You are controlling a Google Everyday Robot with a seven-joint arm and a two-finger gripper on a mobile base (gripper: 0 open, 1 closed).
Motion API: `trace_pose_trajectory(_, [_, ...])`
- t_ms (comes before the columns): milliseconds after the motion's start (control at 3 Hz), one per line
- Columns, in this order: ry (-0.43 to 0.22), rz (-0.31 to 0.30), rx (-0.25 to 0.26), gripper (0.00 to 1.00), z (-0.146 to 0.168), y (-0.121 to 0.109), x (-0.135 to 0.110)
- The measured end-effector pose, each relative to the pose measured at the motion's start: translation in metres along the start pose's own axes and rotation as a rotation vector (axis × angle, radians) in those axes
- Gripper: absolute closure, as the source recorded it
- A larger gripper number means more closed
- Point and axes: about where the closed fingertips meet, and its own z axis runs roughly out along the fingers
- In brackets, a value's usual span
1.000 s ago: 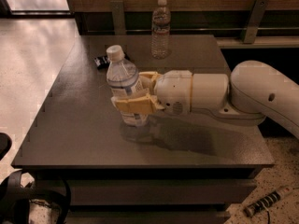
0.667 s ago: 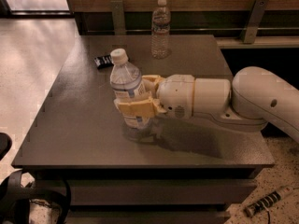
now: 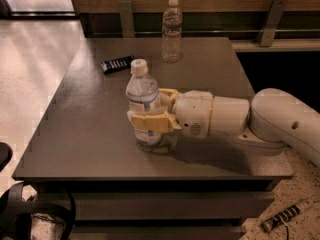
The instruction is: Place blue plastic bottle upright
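Camera view. Grips the blue plastic bottle (image 3: 141, 91) with the claw (image 3: 147, 109), yellowish fingers (image 3: 150, 123) closed in to the bottle's width, one across the near side of the body below the label, the other behind it. Holds the bottle upright at frame centre, white cap on top, base down at the tabletop (image 3: 90, 119); cannot tell whether base and surface touch. Reaches in from the right edge of the frame with the white arm (image 3: 280, 121), low and nearly level over the tabletop, in line behind the claw. Shows a slimmer clear bottle (image 3: 172, 31) standing upright near the tabletop's far edge, upper centre of the frame, well apart from the claw. Shows also a dark flat object (image 3: 117, 64) lying left of that bottle, up and left of the held one.
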Motion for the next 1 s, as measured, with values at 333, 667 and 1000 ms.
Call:
trace_pose_trajectory(333, [0.000, 0.000, 0.000, 0.98, -0.0003, 0.0000, -0.0031])
trace_pose_trajectory(667, [0.000, 0.000, 0.000, 0.74, -0.0003, 0.0000, -0.0032])
trace_pose_trajectory(1000, [0.000, 0.000, 0.000, 0.52, -0.0003, 0.0001, -0.0033])
